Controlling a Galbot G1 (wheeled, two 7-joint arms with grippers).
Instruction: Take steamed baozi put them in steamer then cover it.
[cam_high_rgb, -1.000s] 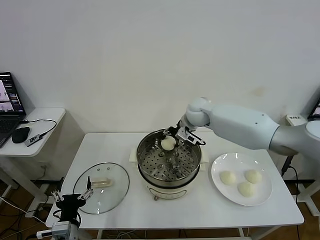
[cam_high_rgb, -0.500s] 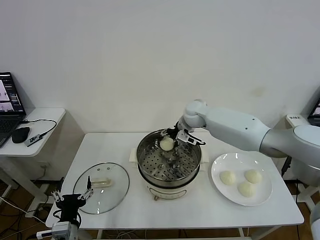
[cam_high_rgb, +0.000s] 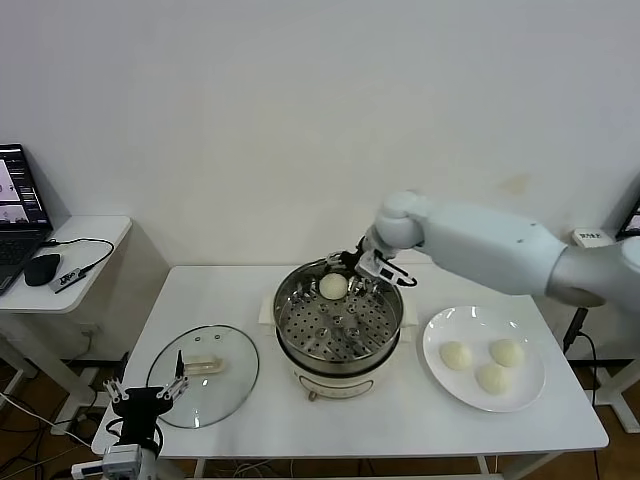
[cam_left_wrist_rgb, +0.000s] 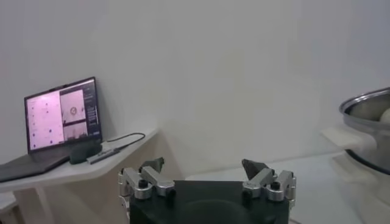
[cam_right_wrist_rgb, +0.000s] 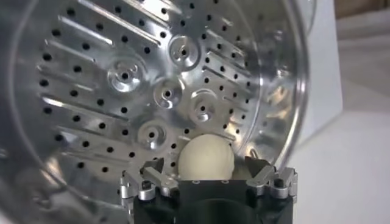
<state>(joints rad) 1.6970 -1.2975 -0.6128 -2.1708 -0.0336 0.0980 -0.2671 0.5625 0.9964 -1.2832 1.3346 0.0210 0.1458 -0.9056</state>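
Note:
The steamer (cam_high_rgb: 338, 362) stands mid-table, a steel basket on a cream pot base. One steamed baozi (cam_high_rgb: 333, 287) lies on its perforated floor by the far wall. My right gripper (cam_high_rgb: 354, 271) hovers open just over that bun at the far rim. In the right wrist view the baozi (cam_right_wrist_rgb: 206, 159) sits between the spread fingers of the right gripper (cam_right_wrist_rgb: 204, 163) with a gap on each side. Three more baozi (cam_high_rgb: 456, 355) lie on the white plate (cam_high_rgb: 440, 325). The cover (cam_high_rgb: 203, 375), a glass lid, lies flat at the front left. My left gripper (cam_high_rgb: 143, 393) is parked open in the air by the lid's left edge.
A side desk (cam_high_rgb: 95, 232) with a laptop, mouse and cable stands to the left. The left wrist view shows the left gripper (cam_left_wrist_rgb: 203, 164) with nothing between its fingers and the steamer's rim (cam_left_wrist_rgb: 365, 103) far off. The white wall is close behind the table.
My right gripper has opened and let go of the baozi, which now rests on the steamer's floor by the far wall. The left arm has not moved.

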